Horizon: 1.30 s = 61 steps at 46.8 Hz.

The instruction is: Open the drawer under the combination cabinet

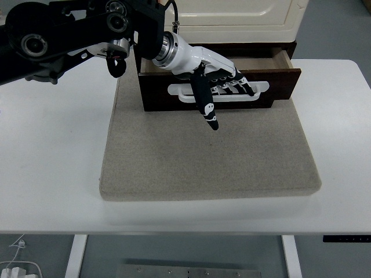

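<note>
The cream combination cabinet [232,13] stands at the back of the table. Under it, the dark brown drawer [155,95] is pulled partly out, and its open inside shows along the top. A white handle [264,88] runs across the drawer front. My left hand [223,87], white with black fingers, reaches in from the upper left. Its four fingers [240,86] are hooked into the handle slot and its thumb points down over the mat. The right arm is out of sight.
The cabinet and drawer rest on a grey felt mat [208,162] that covers the middle of the white table [52,162]. My black left arm [69,35] spans the upper left corner above the table.
</note>
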{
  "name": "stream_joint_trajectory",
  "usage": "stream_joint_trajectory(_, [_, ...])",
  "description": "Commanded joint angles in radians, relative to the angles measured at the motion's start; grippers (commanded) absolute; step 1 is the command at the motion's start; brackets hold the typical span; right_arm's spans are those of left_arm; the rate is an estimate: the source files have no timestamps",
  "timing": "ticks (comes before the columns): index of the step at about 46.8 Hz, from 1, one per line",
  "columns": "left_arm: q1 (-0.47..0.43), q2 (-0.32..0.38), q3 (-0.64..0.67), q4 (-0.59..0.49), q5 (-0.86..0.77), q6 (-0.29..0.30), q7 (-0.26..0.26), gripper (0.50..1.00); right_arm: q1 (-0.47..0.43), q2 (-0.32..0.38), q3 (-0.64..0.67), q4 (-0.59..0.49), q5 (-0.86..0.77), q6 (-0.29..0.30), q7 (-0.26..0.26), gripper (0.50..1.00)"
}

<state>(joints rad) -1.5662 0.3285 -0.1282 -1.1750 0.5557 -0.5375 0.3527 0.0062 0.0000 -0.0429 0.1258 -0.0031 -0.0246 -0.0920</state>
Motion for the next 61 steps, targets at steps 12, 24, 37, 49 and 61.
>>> stream_joint_trajectory(12, [0.002, 0.0, -0.001, -0.002, 0.043, 0.001, 0.0, 1.0, 0.0, 0.0, 0.0, 0.0, 0.0, 0.0, 0.0, 0.928])
stream_joint_trajectory(24, [0.003, -0.005, 0.001, -0.008, 0.059, 0.001, 0.0, 1.0, 0.0, 0.0, 0.0, 0.0, 0.0, 0.0, 0.0, 0.928])
stream_joint_trajectory(37, [0.008, -0.006, -0.001, -0.026, 0.104, 0.002, -0.001, 1.0, 0.0, 0.0, 0.0, 0.0, 0.0, 0.0, 0.0, 0.928])
stream_joint_trajectory(49, [0.006, -0.008, -0.001, -0.035, 0.121, 0.002, -0.001, 1.0, 0.0, 0.0, 0.0, 0.0, 0.0, 0.0, 0.0, 0.928])
stream_joint_trajectory(61, [0.006, -0.012, -0.002, -0.041, 0.144, 0.01, -0.003, 1.0, 0.0, 0.0, 0.0, 0.0, 0.0, 0.0, 0.0, 0.928])
